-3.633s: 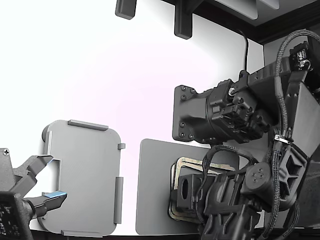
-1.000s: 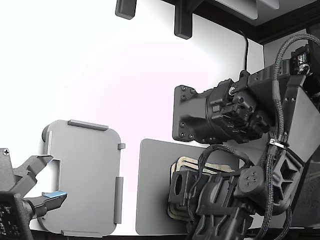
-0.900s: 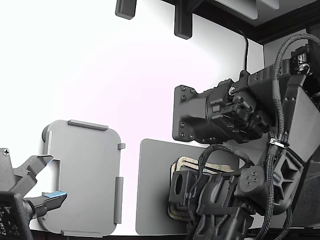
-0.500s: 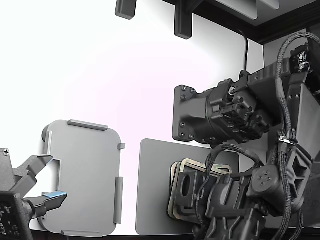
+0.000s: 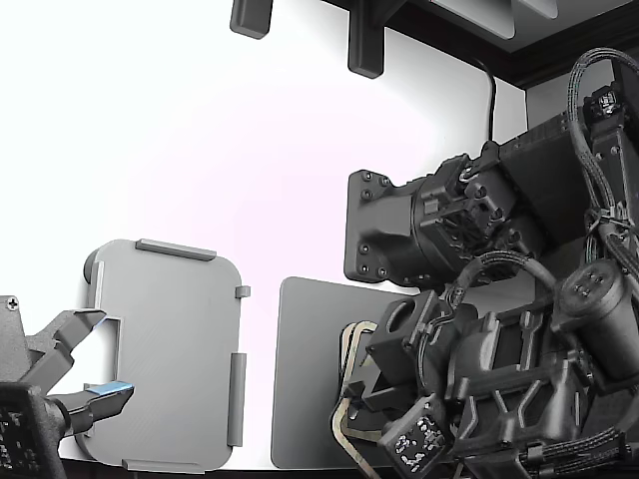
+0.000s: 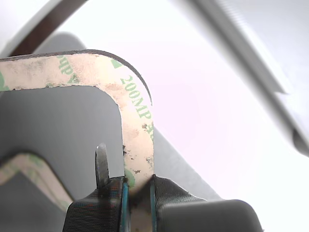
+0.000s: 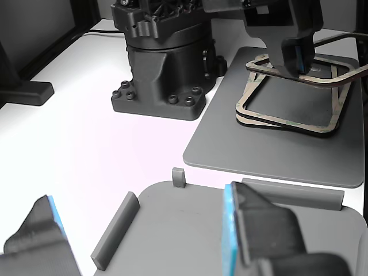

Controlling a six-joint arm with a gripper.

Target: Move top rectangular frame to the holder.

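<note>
My gripper (image 6: pixel 137 193) is shut on the edge of the top rectangular frame (image 6: pixel 137 121), tan with green print and one rounded corner showing. In the other view the gripper (image 7: pixel 296 60) holds this frame (image 7: pixel 261 62) tilted up off the stack of identical frames (image 7: pixel 282 121), which lies on a darker grey mat (image 7: pixel 253 152). Another frame (image 6: pixel 29 166) shows below in the wrist view. The light grey holder (image 5: pixel 165 349), with raised tabs on its edges, lies bare at the exterior view's left. It also fills the near edge of the other view (image 7: pixel 190 230).
A second arm's open gripper (image 5: pixel 80 364) with blue pads (image 7: pixel 230 230) hovers over the holder's near side. A black arm base (image 7: pixel 161 69) stands beside the mat (image 5: pixel 305 379). My arm's bulky wrist and cables (image 5: pixel 499 369) cover the stack in the exterior view.
My wrist has risen and tilted over the stack. The top frame's gripped edge has come up off the other frames. The second arm and the holder have not moved.
</note>
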